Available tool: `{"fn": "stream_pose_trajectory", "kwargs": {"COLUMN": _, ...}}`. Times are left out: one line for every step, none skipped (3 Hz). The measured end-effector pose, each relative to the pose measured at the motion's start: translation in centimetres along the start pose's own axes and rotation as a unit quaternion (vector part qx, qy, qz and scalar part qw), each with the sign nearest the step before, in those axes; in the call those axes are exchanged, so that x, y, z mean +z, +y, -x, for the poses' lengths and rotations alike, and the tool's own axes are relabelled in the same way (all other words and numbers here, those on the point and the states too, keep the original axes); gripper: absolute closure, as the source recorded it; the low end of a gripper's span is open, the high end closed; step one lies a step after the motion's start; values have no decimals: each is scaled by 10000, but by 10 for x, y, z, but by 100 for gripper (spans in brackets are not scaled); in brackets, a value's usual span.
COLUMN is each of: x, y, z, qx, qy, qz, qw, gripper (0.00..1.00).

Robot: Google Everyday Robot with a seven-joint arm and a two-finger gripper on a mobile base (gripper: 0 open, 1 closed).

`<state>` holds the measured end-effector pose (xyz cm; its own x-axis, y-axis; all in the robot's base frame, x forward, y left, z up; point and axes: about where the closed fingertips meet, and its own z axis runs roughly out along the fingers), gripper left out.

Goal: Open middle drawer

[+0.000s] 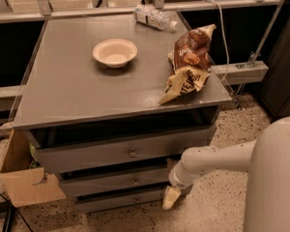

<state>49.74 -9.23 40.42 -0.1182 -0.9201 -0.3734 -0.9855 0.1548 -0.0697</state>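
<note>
A robot's white arm (215,159) reaches in from the right, low across the front of a grey cabinet (111,105), its gripper (171,197) pointing down at the right-hand end of the lower drawers. The pale, cream-coloured tip hangs just above the speckled floor (217,209), level with the bottom drawer (116,202) and just beside the right edge of the middle drawer (106,181). How far open the gripper stands cannot be told from this angle, nor whether it touches either drawer front; nothing is seen in its hold.

The middle drawer sits second of three, beneath the taller top drawer (87,156), with a dark gap above its front. Its small round knob (135,181) lies at the centre, well to the left of the gripper and apart from it.

On the cabinet top rest a shallow white bowl (115,52) near the middle, a plastic water bottle (154,17) lying on its side at the back edge, and crumpled snack bags (189,59) at the right front corner. An open cardboard box (31,187) stands against the cabinet's left side.
</note>
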Motion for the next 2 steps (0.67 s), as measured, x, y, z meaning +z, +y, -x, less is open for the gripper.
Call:
{"fn": "stream_pose_trajectory", "kwargs": {"x": -8, "y": 7, "z": -2, "qx": 167, "qy": 68, "qz": 259, "qw": 9995, "gripper": 0}}
{"fn": "stream_pose_trajectory", "kwargs": {"x": -16, "y": 19, "z": -2, "qx": 315, "qy": 153, "qz": 651, "qw": 9973, "gripper": 0}}
